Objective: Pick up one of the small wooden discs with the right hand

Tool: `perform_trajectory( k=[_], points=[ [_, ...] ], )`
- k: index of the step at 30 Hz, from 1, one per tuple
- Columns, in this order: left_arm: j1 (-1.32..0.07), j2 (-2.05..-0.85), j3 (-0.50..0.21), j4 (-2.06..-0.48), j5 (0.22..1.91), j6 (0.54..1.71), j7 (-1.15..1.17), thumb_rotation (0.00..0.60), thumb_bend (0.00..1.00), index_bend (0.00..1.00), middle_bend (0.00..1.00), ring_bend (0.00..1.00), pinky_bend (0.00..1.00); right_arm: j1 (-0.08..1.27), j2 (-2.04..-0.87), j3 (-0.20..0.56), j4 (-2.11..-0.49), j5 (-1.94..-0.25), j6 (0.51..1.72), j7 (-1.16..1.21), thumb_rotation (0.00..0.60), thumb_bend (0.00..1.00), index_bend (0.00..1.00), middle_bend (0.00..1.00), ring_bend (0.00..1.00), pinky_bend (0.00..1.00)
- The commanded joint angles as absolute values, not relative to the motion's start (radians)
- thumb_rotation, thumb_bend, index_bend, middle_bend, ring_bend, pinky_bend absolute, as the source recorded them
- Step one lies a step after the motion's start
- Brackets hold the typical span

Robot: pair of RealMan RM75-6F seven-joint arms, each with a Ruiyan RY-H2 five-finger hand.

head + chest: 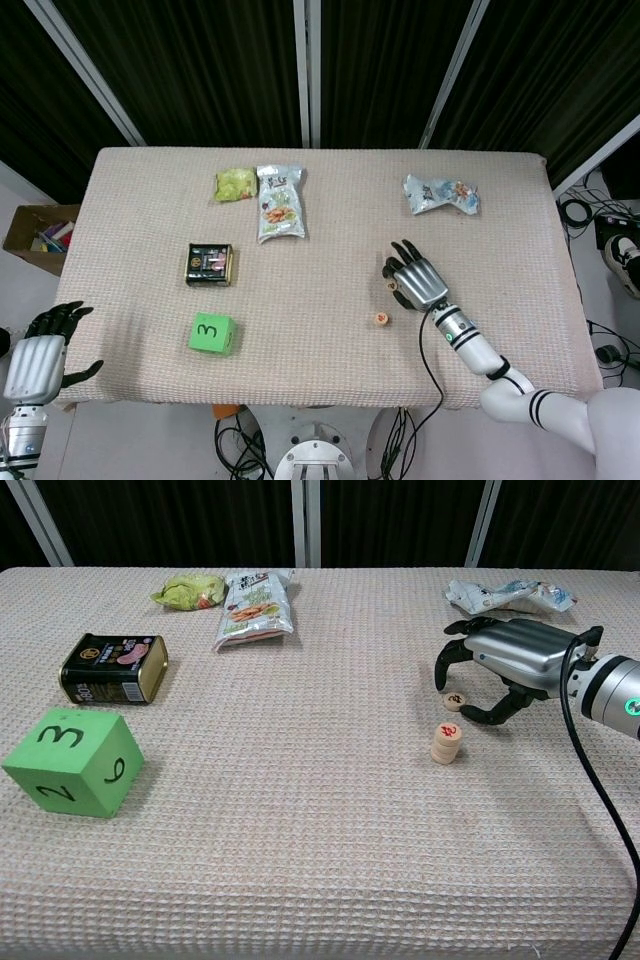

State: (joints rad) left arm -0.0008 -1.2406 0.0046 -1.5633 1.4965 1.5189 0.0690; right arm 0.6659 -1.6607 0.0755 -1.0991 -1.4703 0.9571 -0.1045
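Note:
A single small wooden disc (454,700) with a black mark lies flat on the tablecloth, also seen from above (391,285). A short stack of the same discs (447,742) (381,320) stands just in front of it. My right hand (510,660) (415,282) arches over the single disc, with fingertips (443,667) hanging just above it and the thumb (490,715) on the cloth to its right. The disc sits in the gap and nothing is gripped. My left hand (40,355) hangs off the table's front left corner, fingers apart and empty.
A green cube (70,760) marked 3 and a dark tin (113,668) sit at the left. Two snack bags (255,605) (190,590) lie at the back, and a silver packet (510,595) lies behind my right hand. A cardboard box (35,235) is on the floor.

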Motion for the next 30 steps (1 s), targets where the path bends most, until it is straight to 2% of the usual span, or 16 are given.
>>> perform_trajectory(
  k=[1,18,22,26,30],
  points=[
    [-0.001,-1.241,0.004,-1.562,1.497,1.519,0.068,0.6,0.11,0.23,0.15,0.12,0.17,0.665,-1.664,0.074,-1.095,-1.47,0.961,-0.1,0.6,0.33,0.4,0.28,0.0,0.0],
    [0.004,-1.238,0.004,-1.558,1.497,1.524,0.061,0.6,0.11,0.23,0.15,0.12,0.17,0.667,-1.644,0.078,-1.124,-1.466,0.978,-0.117,0.6,0.34,0.49,0.31,0.0,0.0],
    [0.004,-1.237,0.004,-1.56,1.499,1.523,0.062,0.6,0.11,0.23,0.15,0.12,0.17,0.658,-1.571,0.074,-1.23,-1.497,1.022,-0.128,0.6,0.34,0.49,0.31,0.0,0.0],
    [0.003,-1.236,0.002,-1.563,1.502,1.526,0.065,0.6,0.11,0.23,0.15,0.12,0.17,0.648,-1.462,0.063,-1.404,-1.536,1.058,-0.161,0.6,0.34,0.5,0.32,0.0,0.0],
    [0.002,-1.235,0.002,-1.565,1.502,1.524,0.068,0.6,0.11,0.23,0.15,0.12,0.17,0.645,-1.385,0.044,-1.521,-1.563,1.059,-0.197,0.6,0.34,0.5,0.32,0.0,0.0]
  ],
)
